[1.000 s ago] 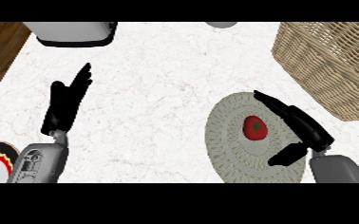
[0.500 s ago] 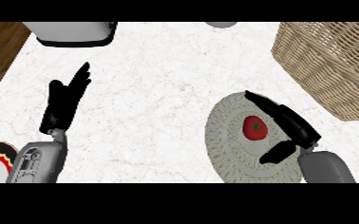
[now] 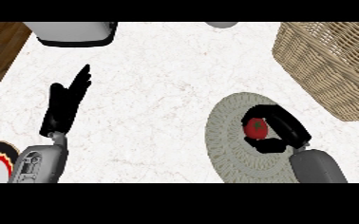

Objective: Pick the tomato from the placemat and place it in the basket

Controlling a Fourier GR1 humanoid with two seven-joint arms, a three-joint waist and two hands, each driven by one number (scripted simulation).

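- While the tomato point(image 3: 256, 128) lies on the placemat point(image 3: 230, 157), a little above the mat's middle, you can take it as not yet lifted (its red top shows between fingers and thumb).
- Your right hand point(image 3: 291, 129) is curled round it: the fingers arch over its far and right sides and the thumb hooks in below, so the tomato sits clamped between them.
- By my reading this is the grasp step, about complete, and the carry has not begun.
- Next you need a straight lift off the mat, then a move up and to the right to the basket point(image 3: 319, 61), which stands just beside the placemat. Go high enough to clear its woven rim before letting go.
- Your left hand point(image 3: 64, 105) rests open at the view's left over the counter point(image 3: 175, 90), fingers straight, well apart from all this.
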